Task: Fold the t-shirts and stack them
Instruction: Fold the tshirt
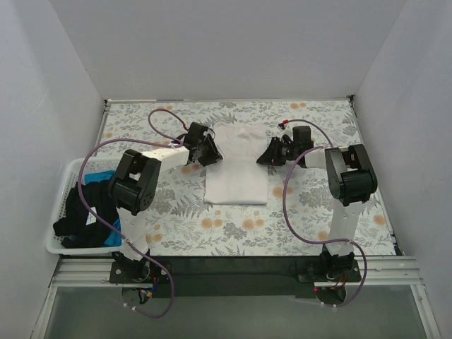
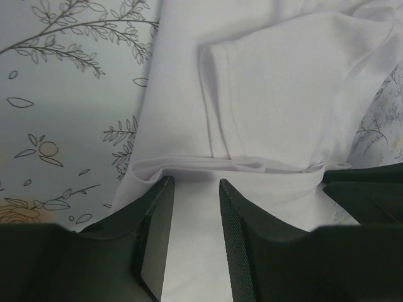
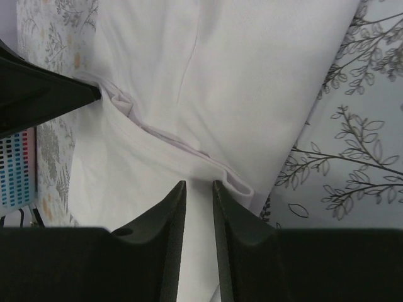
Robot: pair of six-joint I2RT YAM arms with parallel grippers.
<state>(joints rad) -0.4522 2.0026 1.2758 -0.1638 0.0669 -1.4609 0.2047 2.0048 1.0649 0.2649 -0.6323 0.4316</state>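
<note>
While two t-shirts point(image 1: 88, 215) fill the basket point(image 1: 63, 176), left gripper point(image 1: 212, 157) and right gripper point(image 1: 263, 157) jaws are parted at one white t-shirt point(image 1: 236, 176).

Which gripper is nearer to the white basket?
Left. The left gripper is at the left edge of the white t-shirt, toward the basket; the right gripper is at its opposite edge.

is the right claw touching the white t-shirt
Touching. In the right wrist view the white t-shirt puckers into a ridge at the right claw, with cloth beneath its parted fingers.
</note>
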